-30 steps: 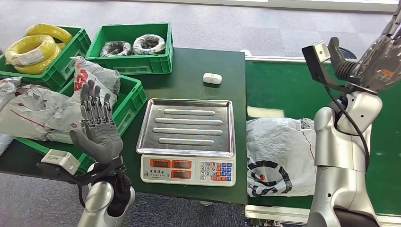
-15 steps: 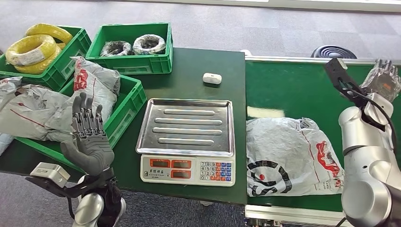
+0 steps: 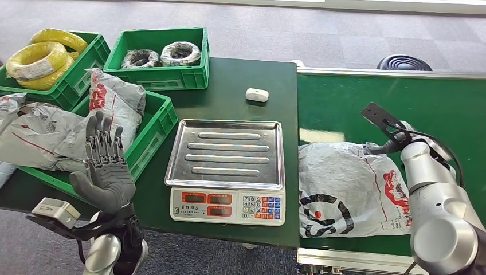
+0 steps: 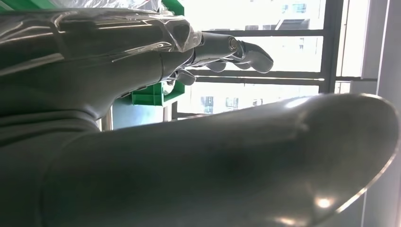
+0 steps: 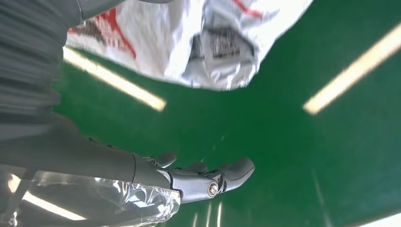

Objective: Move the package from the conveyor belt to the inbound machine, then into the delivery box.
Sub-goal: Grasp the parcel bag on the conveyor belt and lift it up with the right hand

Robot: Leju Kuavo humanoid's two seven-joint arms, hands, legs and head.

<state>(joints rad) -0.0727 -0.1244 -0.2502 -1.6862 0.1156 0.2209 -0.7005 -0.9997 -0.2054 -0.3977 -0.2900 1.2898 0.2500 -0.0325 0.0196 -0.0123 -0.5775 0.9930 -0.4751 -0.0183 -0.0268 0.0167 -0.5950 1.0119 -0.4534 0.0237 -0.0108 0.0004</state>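
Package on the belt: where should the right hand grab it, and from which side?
Probably the far right edge of the package, coming down from above. It lies flat and crumpled on the belt, so a loose fold there should pinch up easily. The right hand hovers open over bare belt just beyond that edge. The near-left part abuts the scale table.

Yellow cable coils [image 3: 40, 57] in bin, black coils [image 3: 162, 55] — small white case [image 3: 257, 94]

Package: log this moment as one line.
package on belt | right hand open, above belt, empty | left hand open, raised | scale empty
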